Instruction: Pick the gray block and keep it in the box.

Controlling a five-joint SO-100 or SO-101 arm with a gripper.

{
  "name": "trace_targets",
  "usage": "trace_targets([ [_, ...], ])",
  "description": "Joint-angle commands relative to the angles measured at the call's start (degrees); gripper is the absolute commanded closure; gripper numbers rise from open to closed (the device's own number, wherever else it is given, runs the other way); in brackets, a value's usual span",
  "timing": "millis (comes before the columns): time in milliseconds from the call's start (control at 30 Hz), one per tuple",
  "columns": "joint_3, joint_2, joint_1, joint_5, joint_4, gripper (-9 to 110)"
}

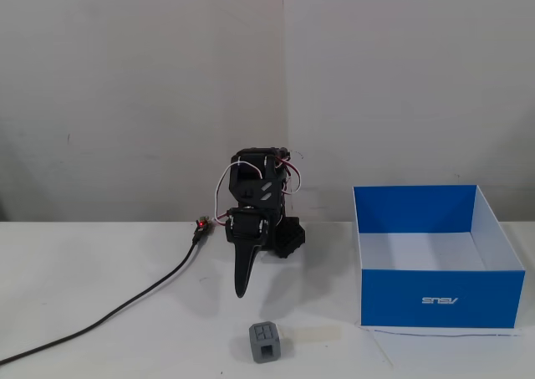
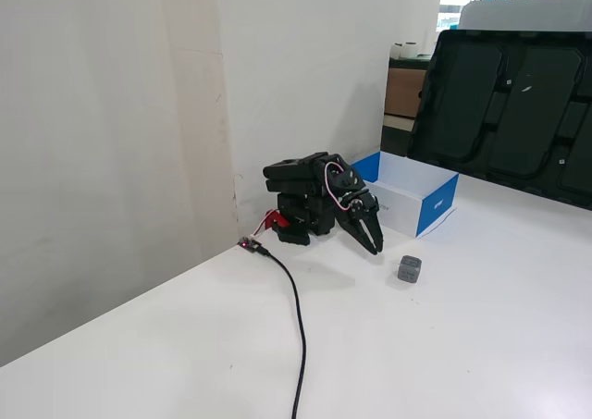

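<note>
The gray block (image 1: 265, 342) is a small cube with dark recessed squares, sitting on the white table near the front edge in a fixed view; it also shows in the other fixed view (image 2: 410, 269). The blue box (image 1: 435, 299) stands open to its right, white inside, with an upside-down ASUS logo; it shows behind the arm in the other fixed view (image 2: 435, 205). My black gripper (image 1: 242, 291) points down at the table, fingers together and empty, a short way behind and left of the block, and it shows in the other fixed view too (image 2: 375, 247).
A black cable (image 1: 125, 308) runs from a small board with a red plug (image 1: 201, 225) off to the left. A pale tape strip (image 1: 313, 335) lies right of the block. A large black tray (image 2: 509, 114) leans at the table's far side.
</note>
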Motion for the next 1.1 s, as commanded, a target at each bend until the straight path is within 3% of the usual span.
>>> trace_targets([
  [0, 0.44, 6.86, 0.35, 0.53, 0.44, 101],
  [1067, 0.18, 6.86, -0.7, 0.26, 0.62, 101],
])
